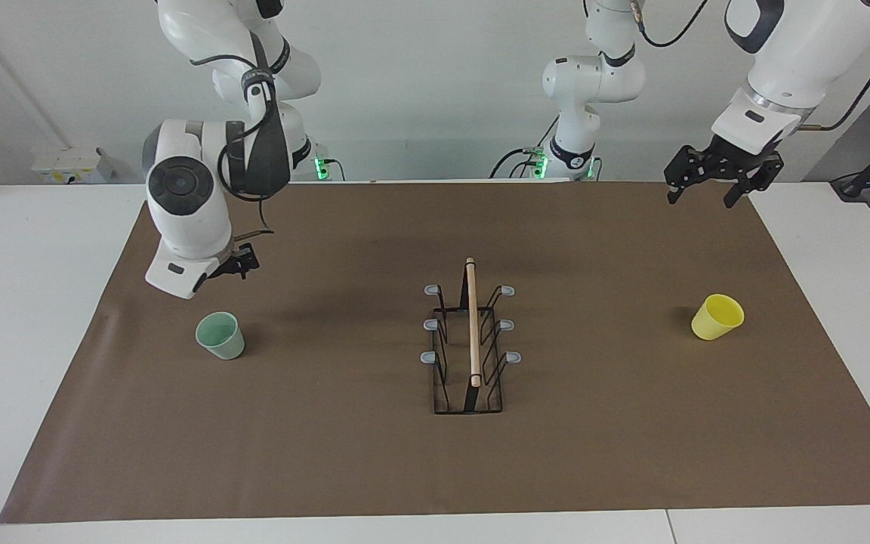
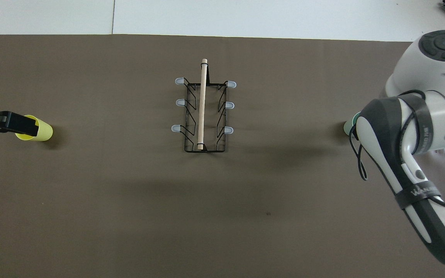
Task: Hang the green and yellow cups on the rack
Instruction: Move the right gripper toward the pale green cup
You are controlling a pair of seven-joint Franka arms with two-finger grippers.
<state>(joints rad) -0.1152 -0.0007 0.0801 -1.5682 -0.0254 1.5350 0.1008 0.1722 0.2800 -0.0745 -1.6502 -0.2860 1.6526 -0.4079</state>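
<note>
Brown mat (image 1: 329, 453) covers a white table (image 1: 27, 340) under a pale wall (image 1: 420, 91).

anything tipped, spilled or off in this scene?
Nothing stands out. Green cup and yellow cup sit upright on the mat, one toward each end; the rack stands between them with all prongs bare.

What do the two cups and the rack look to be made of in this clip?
Green cup and yellow cup: probably plastic, with thin walls, uniform opaque colour and a smooth, dull sheen. Rack: thin black wire, likely coated metal, topped by a pale dowel with a wooden look; its prong tips are grey, perhaps rubber or plastic caps.
</note>
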